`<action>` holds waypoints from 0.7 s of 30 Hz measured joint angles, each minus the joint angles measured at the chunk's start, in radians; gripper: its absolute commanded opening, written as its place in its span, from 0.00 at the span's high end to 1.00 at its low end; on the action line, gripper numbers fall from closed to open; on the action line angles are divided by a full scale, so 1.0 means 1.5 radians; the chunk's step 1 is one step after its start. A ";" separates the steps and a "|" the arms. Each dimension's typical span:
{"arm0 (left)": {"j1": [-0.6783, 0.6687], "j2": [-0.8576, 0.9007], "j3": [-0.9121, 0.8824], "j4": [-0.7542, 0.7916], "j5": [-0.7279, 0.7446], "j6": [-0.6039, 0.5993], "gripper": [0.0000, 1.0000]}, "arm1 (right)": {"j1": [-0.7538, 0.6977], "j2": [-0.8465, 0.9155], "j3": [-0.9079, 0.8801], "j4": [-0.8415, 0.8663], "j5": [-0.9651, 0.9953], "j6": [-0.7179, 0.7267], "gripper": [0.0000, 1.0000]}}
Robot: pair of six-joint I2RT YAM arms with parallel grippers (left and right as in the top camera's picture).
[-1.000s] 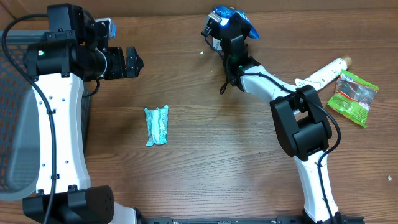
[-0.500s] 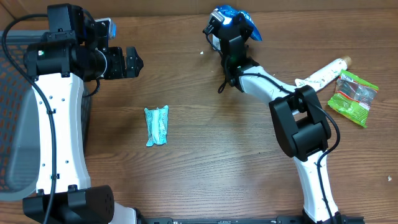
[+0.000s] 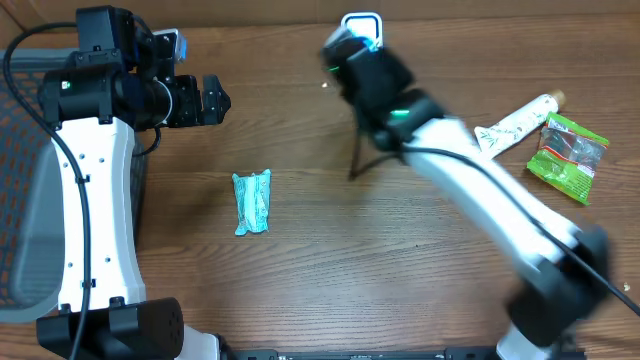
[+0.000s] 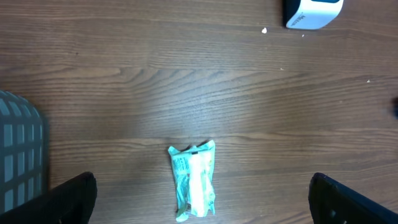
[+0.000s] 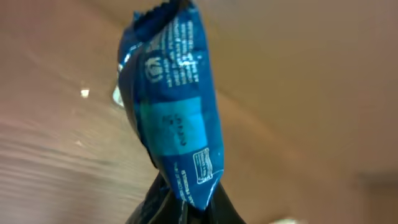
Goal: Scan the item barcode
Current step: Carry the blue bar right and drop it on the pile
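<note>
Though the right arm (image 3: pixel 480 200) is smeared with blur in the overhead view, its wrist camera gives a clear answer: the right jaws are closed on the lower end of a blue packet (image 5: pixel 177 118). The packet stands up from them, tilted a little, with its crimped edge at the top of the picture. A small white barcode (image 5: pixel 204 167) shows on the packet's lower right, just above the grip and below a lighter blue panel. From overhead the packet itself cannot be made out — the arm's dark wrist covers that spot, at the far edge of the worktop (image 3: pixel 320 260), just near of a white scanner (image 3: pixel 362 20).

The left arm (image 3: pixel 95 200) reaches over the far left of the worktop, and the left jaws are spread wide open, holding nothing. Their 2 dark fingertips (image 4: pixel 74 202) frame the bottom corners of the left wrist view. Between them in that view lies a teal packet (image 3: pixel 252 202), flat on the wood and well apart from both arms. A grey mesh basket (image 3: pixel 20 200) sits at the left edge. On the right lie 2 more things — a white tube (image 3: pixel 515 122) and, just beside its right end, a green packet (image 3: pixel 568 155).
</note>
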 measured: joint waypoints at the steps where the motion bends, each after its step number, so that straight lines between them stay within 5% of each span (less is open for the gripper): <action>1: 0.000 0.000 0.000 0.001 0.000 0.000 0.00 | -0.017 -0.029 0.003 -0.031 -0.012 0.049 0.96; 5: 0.000 0.000 0.000 0.000 0.000 0.000 0.00 | -0.159 -0.126 0.011 -0.181 -0.040 0.288 0.96; 10: 0.000 0.000 0.000 0.001 0.000 0.000 0.00 | -0.307 -0.109 -0.003 -0.275 -0.086 0.464 0.96; 19: 0.000 0.000 0.000 0.000 0.000 0.000 0.00 | -0.477 -0.014 -0.094 -0.235 -0.232 0.551 0.83; 21: 0.000 0.000 0.000 0.001 0.000 0.000 0.00 | -0.492 0.004 -0.098 -0.231 -0.251 0.556 0.66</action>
